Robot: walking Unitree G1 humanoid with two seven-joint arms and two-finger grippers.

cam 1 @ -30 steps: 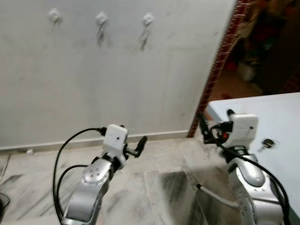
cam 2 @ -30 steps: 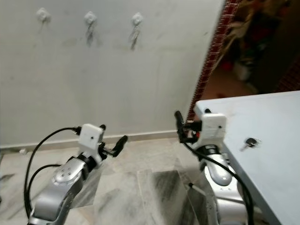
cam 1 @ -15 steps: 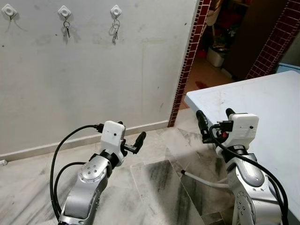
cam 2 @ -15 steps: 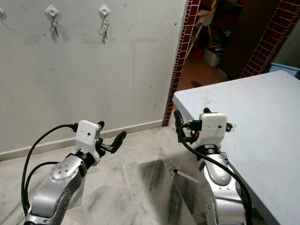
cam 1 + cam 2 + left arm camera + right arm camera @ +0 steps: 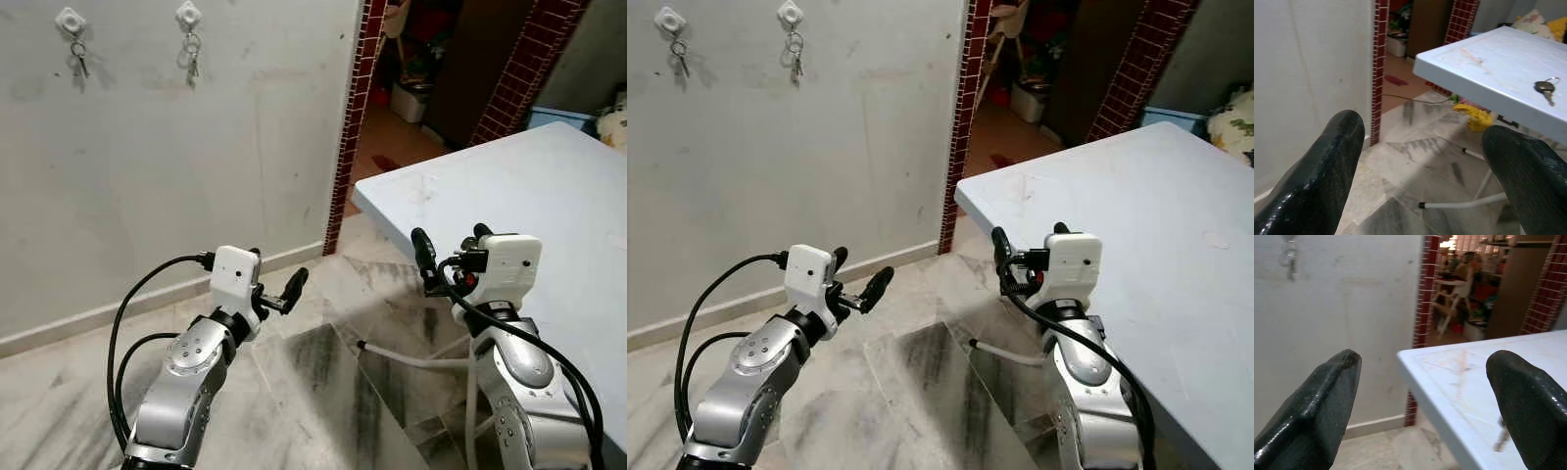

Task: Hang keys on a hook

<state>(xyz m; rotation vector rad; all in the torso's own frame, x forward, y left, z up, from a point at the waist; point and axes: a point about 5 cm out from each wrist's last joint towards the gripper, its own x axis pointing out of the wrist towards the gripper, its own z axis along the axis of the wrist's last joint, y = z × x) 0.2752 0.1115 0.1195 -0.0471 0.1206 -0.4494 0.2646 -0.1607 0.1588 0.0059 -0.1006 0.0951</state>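
Wall hooks (image 5: 189, 14): two white hooks high on the wall, far left, each already carrying keys. They sit well apart from both arms.

Left gripper (image 5: 276, 294): held high over the marble floor (image 5: 323, 392), short of the wall. Its fingers (image 5: 1322, 176) stand wide apart with nothing between them. You carry it forward and empty, most likely so it is ready for a pick-up.

Brick pillar (image 5: 351, 108): edges the doorway between the wall and the bench.

Right gripper (image 5: 429, 264): raised just off the near corner of the bench (image 5: 549, 196). Fingers (image 5: 1317, 406) spread wide, also empty. It points along the bench edge, so this arm looks the better placed of the two for a reach across the top.

Keys (image 5: 1545, 88): a small key on a ring lies flat on the bench top, near one long edge, well apart from the left gripper. Not yet grasped.

Judgement: the task is at its start. You have to close on the bench and take the keys before any approach to the hooks.
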